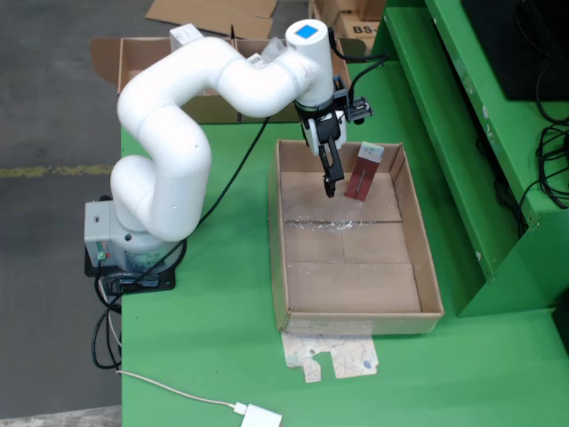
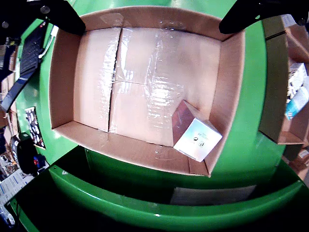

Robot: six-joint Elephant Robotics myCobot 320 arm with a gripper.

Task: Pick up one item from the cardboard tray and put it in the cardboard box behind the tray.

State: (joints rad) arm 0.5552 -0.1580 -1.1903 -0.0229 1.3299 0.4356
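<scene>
Paper scrap [image 1: 331, 357] lies on the green table [image 1: 204, 347], touching the near wall of the cardboard tray [image 1: 353, 296] in the fixed view. Tray floor nearest is bare and taped. Further back, 1 small dark red box [image 1: 364, 172] with a pale end leans in the far right corner against the walls. Just left of it hangs the gripper [image 1: 330, 182], high above the tray, holding nothing. From the wrist view its 2 dark fingers [image 2: 251, 14] stand wide apart and the box [image 2: 196, 136] sits off to 1 side, not between them. Risk, as a judgement: closing now would miss, and the corner walls may block a finger. Beyond, behind the arm, stands the cardboard box [image 1: 151, 67].
</scene>
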